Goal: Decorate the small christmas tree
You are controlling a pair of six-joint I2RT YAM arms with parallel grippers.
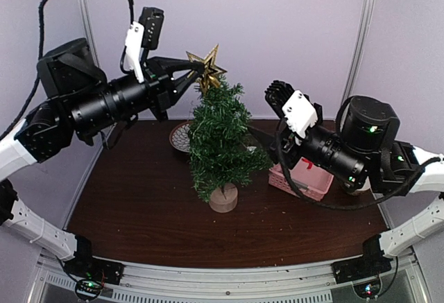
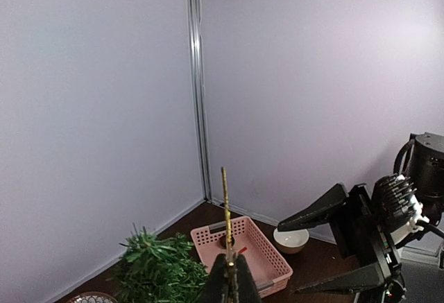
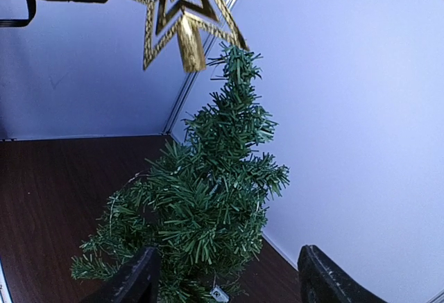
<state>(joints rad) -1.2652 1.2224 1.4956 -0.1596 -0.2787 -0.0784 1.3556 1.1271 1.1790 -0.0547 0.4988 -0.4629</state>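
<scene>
Dark table [image 1: 139,206]: all views; tree stump [image 1: 223,197]: overhead only.

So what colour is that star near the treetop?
The star is shiny gold, clearest in the right wrist view.

tree [image 1: 218,136] centre, basket [image 1: 316,177] right, open tabletop [image 1: 139,206] left

Bright even light, soft shadows, wrist views w/ slight blur
</scene>
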